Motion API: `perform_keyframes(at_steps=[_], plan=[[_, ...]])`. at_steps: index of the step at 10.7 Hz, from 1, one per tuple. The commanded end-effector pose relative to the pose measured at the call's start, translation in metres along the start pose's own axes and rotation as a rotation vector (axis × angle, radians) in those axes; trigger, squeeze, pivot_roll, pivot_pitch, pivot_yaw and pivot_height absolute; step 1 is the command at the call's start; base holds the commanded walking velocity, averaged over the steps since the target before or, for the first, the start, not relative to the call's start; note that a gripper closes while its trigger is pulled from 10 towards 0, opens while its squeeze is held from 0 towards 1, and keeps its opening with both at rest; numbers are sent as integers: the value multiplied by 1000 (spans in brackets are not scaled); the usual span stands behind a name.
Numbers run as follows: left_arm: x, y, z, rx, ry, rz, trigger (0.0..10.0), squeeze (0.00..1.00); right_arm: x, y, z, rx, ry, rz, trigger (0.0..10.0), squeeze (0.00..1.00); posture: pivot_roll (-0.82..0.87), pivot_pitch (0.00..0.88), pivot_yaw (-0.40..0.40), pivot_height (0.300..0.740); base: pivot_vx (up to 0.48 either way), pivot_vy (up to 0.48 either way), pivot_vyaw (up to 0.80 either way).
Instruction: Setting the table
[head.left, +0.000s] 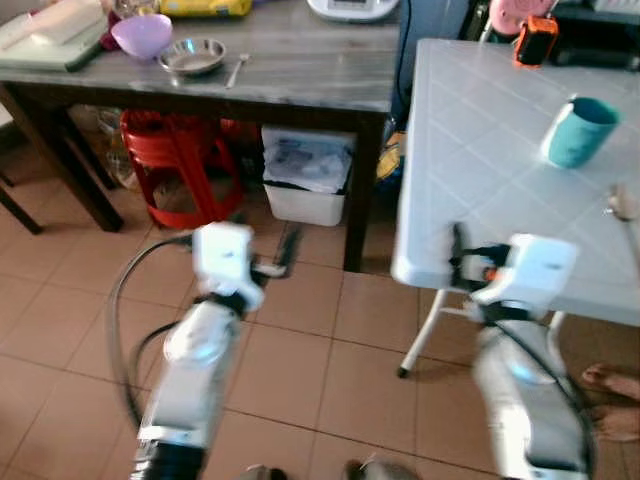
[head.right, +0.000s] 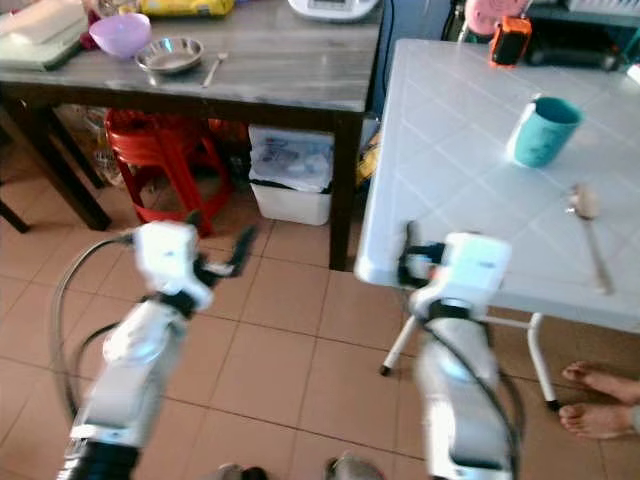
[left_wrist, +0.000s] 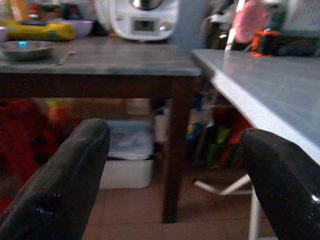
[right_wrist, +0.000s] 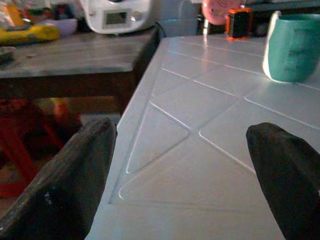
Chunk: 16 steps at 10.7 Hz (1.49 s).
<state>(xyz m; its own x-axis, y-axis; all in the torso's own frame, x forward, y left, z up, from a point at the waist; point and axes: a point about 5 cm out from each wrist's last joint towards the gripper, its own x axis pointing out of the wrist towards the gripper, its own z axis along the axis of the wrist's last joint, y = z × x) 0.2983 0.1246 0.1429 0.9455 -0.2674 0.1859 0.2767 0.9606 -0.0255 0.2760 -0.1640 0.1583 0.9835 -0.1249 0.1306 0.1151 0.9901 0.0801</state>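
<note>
Both silver arms reached forward and down. The left gripper (left_wrist: 172, 175) held its black fingers (left_wrist: 60, 190) spread wide apart; the right gripper (right_wrist: 182, 175) likewise had its fingers (right_wrist: 282, 175) parted, holding nothing.

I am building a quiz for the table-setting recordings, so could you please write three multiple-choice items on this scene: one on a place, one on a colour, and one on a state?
1. Where does the spoon lie?
A. on the white table
B. on the floor
C. in the steel bowl

2. What colour is the cup?
A. red
B. teal
C. yellow

3. How are the right gripper's fingers?
A. shut on the cup
B. shut on the spoon
C. open, holding nothing

Answers: 1 A, it rests on the white top in front of the cup. 2 B, it is plainly teal in both eye views. 3 C, the right wrist view shows its fingers wide apart over the table edge.
</note>
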Motion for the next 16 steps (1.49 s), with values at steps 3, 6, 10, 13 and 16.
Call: perform_keyframes(at_steps=[3,6,10,13,16], plan=[[1,-4,-1,-10,6,-15,10000,0,0,-6,5,-17,-28,-23,10000,0,-185,165,53,740,0,-351,0],[0,-4,-2,-8,10,-21,10000,0,0,-6,5,-17,-28,-32,10000,0,-184,165,55,740,0,-350,0],[-1,-5,-3,-27,13,-44,10000,0,0,-6,1,-17,-20,-35,10000,0,-177,166,57,740,0,-253,0],[-1,-7,-1,-14,3,-62,10000,0,0,-5,1,-13,-19,-35,10000,0,-173,165,57,740,0,0,0],[-2,-11,-1,-34,-3,-110,10000,0,0,-5,0,-14,-18,-36,10000,0,-175,166,55,740,0,0,0]])
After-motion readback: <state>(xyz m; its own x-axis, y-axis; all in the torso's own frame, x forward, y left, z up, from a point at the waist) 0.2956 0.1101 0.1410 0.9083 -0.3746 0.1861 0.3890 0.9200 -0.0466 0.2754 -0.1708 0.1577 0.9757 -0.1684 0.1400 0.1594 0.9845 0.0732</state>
